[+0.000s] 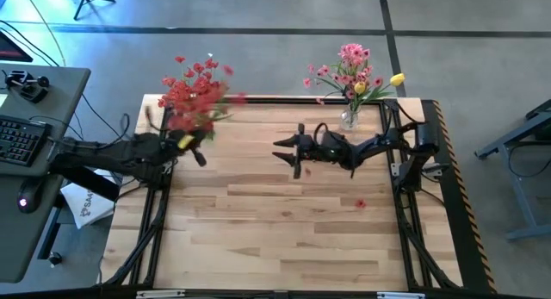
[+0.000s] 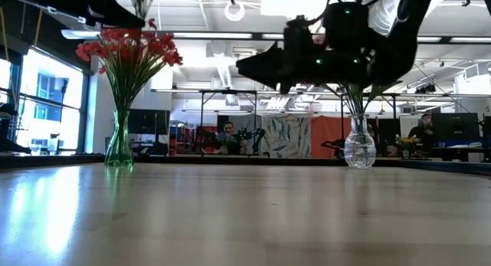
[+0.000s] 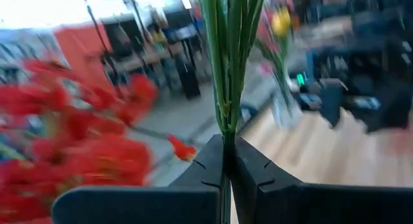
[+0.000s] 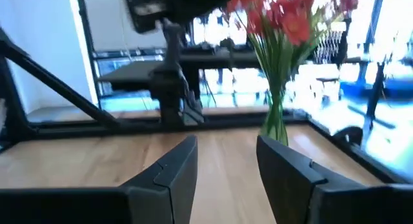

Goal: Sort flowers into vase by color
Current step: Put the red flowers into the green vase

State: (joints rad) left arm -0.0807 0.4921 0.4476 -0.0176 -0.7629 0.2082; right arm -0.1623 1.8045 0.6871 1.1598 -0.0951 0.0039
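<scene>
Two vases stand at the table's far edge, one toward each far corner. At the far left, a green vase (image 2: 119, 147) holds a bunch of red flowers (image 1: 196, 90). The left gripper (image 1: 191, 144) sits just beside that bunch; its wrist view shows the fingers (image 3: 213, 166) pinched on a cluster of green stems (image 3: 230, 56), several side by side, too tightly packed to count. A small yellow bit shows at this gripper in the high view; what it is cannot be told.

Near the table's middle, the right gripper (image 1: 288, 152) hangs above the wood (image 1: 284, 239), fingers (image 4: 177, 169) spread apart with nothing between them.

At the far right, a clear glass vase (image 2: 359, 149) carries pink flowers (image 1: 349, 68) and two yellow blooms (image 1: 397, 78). One small red piece (image 1: 360, 203) lies alone on the table near the right arm's base.

The low view tells the vases' colour, and it shows two people seated in the room behind. Only the high view shows the loose red piece and the yellow blooms clearly. The right wrist view looks across to the green vase with its red bunch
</scene>
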